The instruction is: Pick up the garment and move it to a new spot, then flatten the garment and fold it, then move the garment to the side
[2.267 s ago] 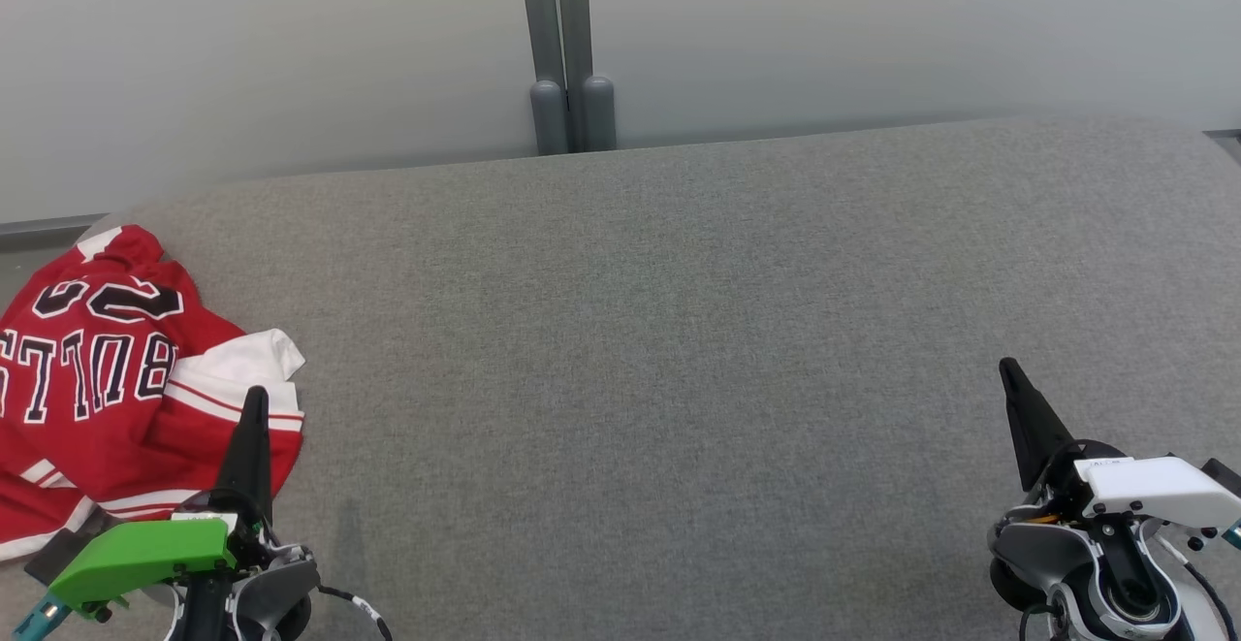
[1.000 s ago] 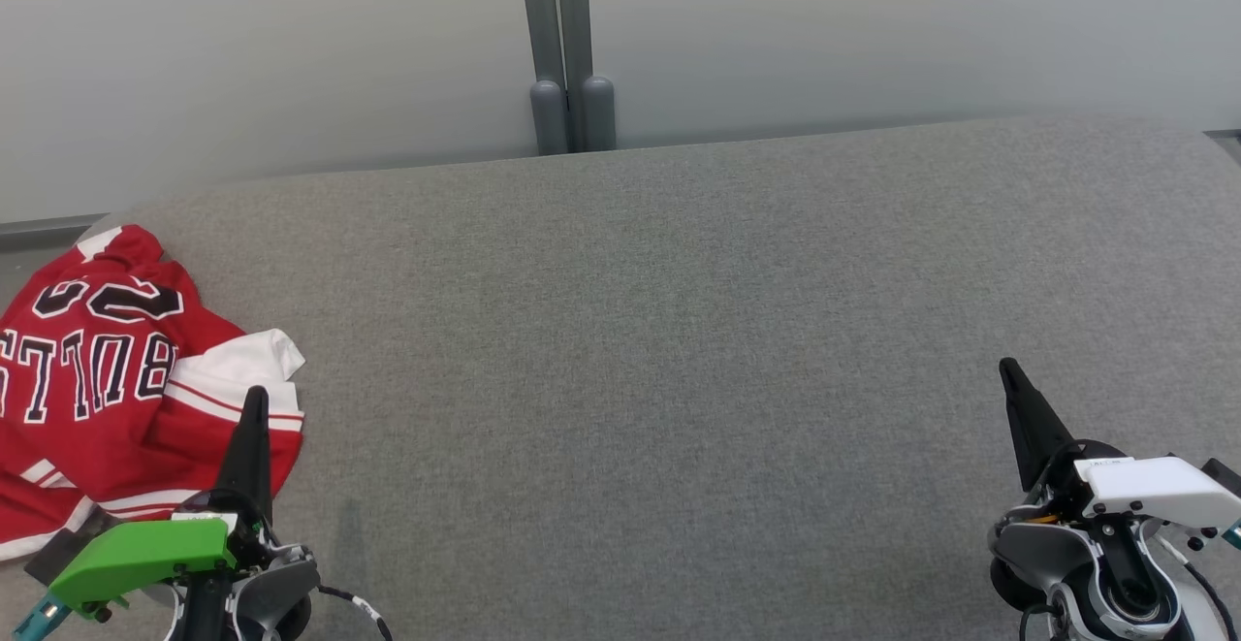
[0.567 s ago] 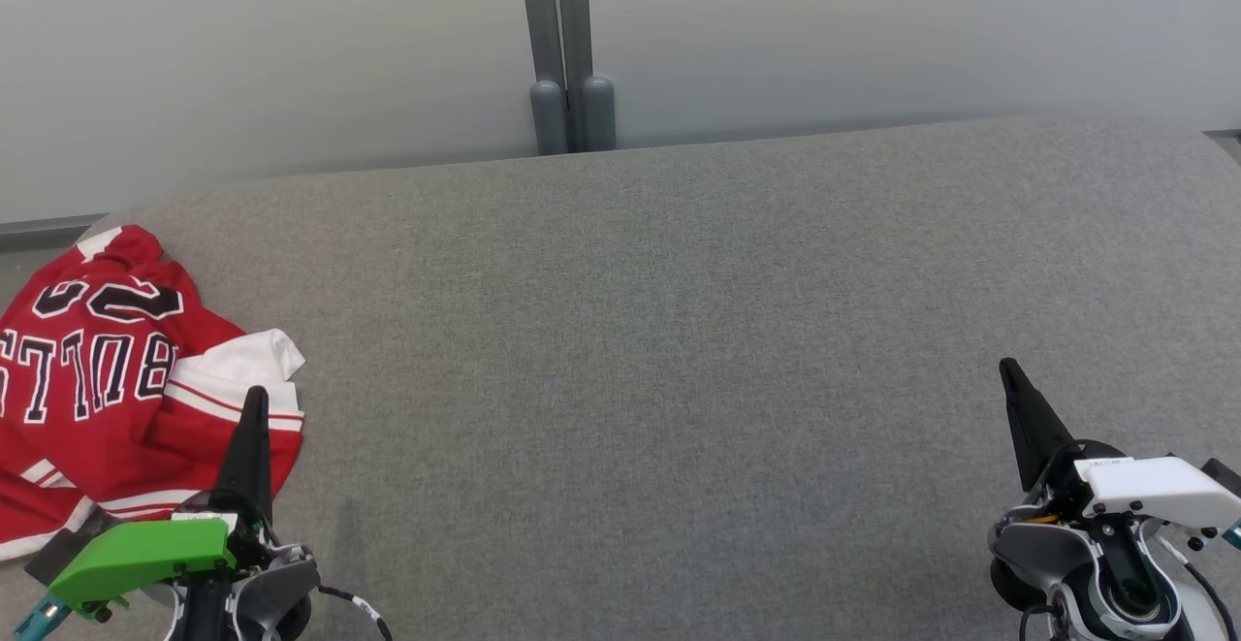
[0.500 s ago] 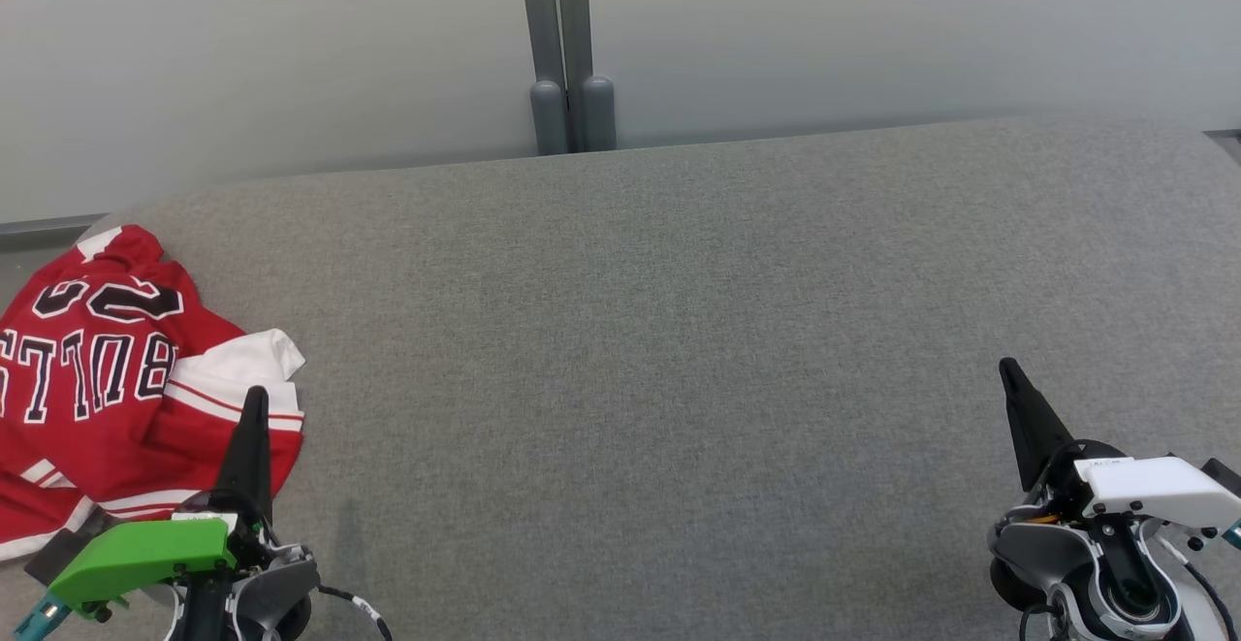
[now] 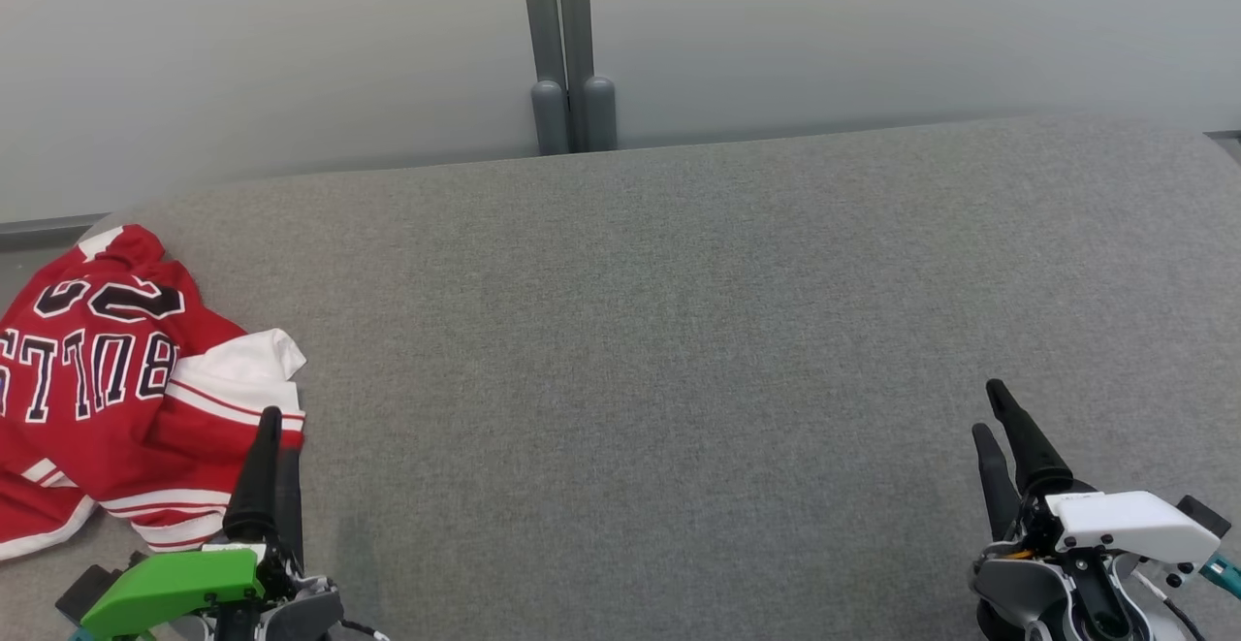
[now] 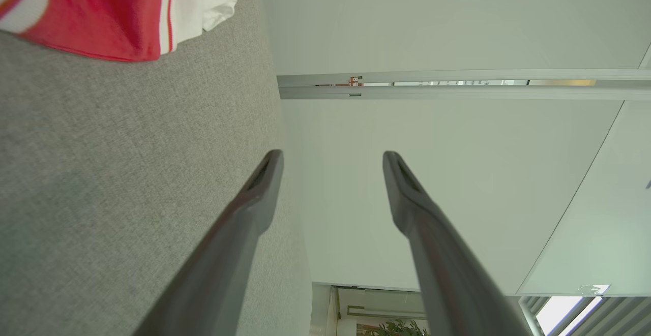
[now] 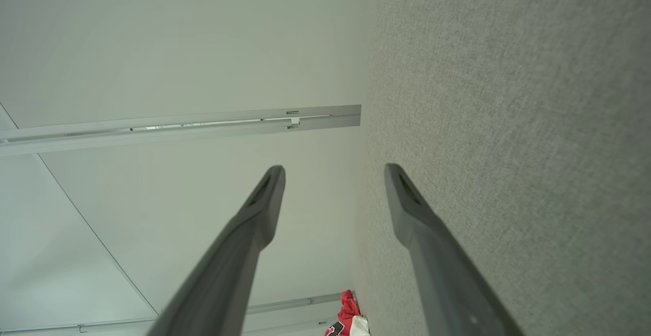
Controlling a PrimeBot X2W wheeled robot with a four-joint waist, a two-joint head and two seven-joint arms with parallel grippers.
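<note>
The garment is a red jersey with white trim and dark lettering, crumpled at the left end of the grey padded table. Its red and white hem fills the upper left of the left wrist view, and a small patch of the garment shows far off in the right wrist view. My left gripper hovers at the lower left, just right of the garment's near edge, open and empty. At the lower right my right gripper is open and empty, far from the garment.
A pale wall with a grey vertical post runs behind the table's far edge. The table's left end falls away beside the garment.
Both grippers have opened from shut. Each has also pulled back a little toward the near edge. The garment has not moved.
</note>
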